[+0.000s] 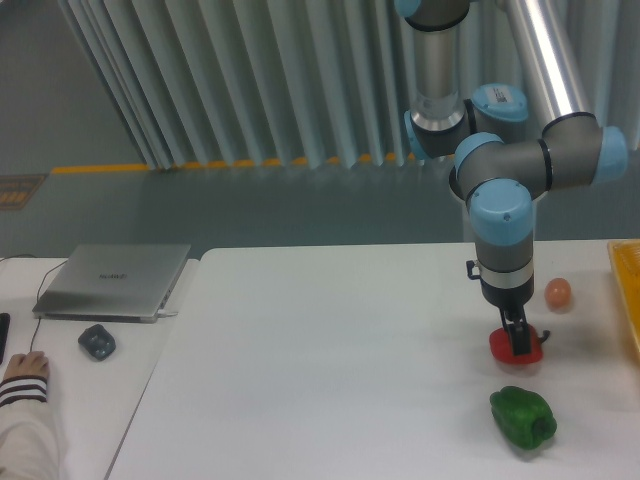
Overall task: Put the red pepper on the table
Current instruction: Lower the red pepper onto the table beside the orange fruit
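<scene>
The red pepper [500, 346] is small, glossy and bright red, seen against the white table [330, 370] at the right. My gripper [519, 342] points straight down onto it, its dark fingers hiding the pepper's middle. I cannot tell whether the pepper rests on the tabletop or hangs just above it, nor whether the fingers still press on it.
A green bell pepper [523, 416] lies just in front of the red one. A small orange-brown egg-shaped thing [558, 292] sits behind and to the right. A yellow tray edge [626, 290] shows at far right. A laptop [113, 280], mouse [97, 342] and a person's hand [24, 368] are at left.
</scene>
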Available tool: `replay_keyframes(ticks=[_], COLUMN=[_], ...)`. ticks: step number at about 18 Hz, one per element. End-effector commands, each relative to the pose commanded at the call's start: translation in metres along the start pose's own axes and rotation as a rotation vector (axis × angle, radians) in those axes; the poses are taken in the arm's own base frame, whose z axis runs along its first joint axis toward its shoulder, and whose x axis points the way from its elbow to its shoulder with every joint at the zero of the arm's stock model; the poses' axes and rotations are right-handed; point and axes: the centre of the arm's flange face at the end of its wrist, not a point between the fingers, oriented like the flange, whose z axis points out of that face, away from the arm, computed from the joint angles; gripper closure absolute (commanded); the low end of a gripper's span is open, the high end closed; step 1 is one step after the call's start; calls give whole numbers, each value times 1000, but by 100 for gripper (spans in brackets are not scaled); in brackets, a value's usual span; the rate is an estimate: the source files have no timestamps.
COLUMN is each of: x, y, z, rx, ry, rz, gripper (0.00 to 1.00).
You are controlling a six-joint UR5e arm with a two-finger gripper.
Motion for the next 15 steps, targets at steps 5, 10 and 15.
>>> replay_keyframes(ticks=[5, 10, 15], x=[-8, -14, -17], y=[1, 0, 5], z=[-32, -61, -70], rx=[5, 25, 33], ry=[-64, -120, -140], rz=[-44, -51, -53], gripper=[0, 0, 0])
